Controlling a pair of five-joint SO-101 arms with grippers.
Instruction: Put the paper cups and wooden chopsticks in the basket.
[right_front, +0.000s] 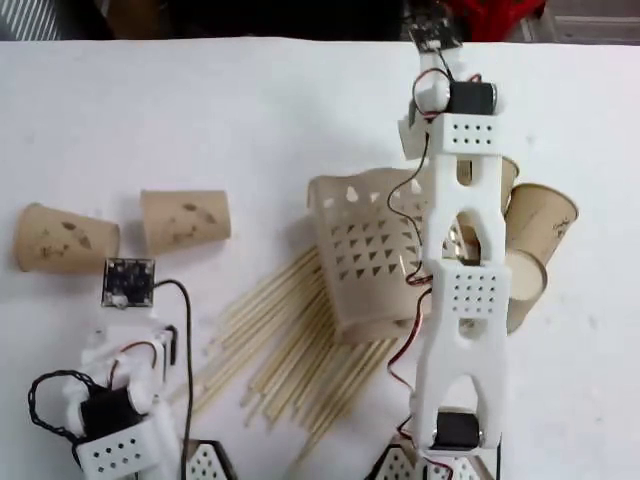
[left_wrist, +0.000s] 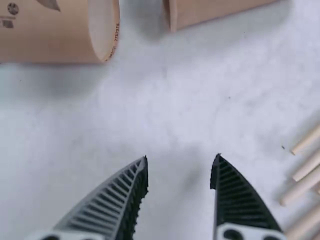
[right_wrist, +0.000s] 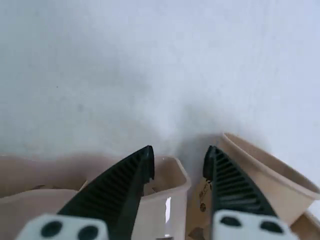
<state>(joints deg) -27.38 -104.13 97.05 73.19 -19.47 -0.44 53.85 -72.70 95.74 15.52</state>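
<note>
A beige perforated basket (right_front: 365, 250) stands mid-table, with a loose pile of wooden chopsticks (right_front: 290, 345) fanned out at its near left. Two paper cups lie on their sides at the left (right_front: 65, 238) (right_front: 185, 220). More paper cups (right_front: 540, 222) (right_front: 525, 282) lie against the basket's right side. My right arm (right_front: 462, 290) stretches over the basket; its gripper (right_wrist: 177, 152) is open and empty above the basket rim (right_wrist: 167, 170), beside a cup (right_wrist: 260, 170). My left gripper (left_wrist: 181, 159) is open and empty just short of the two left cups (left_wrist: 55, 30) (left_wrist: 215, 10).
Chopstick ends (left_wrist: 305, 170) lie beside my left gripper. My left arm (right_front: 120, 420) sits at the table's near left corner, with its black cable looped beside it. White tabletop (right_front: 200, 110) stretches behind the cups and basket.
</note>
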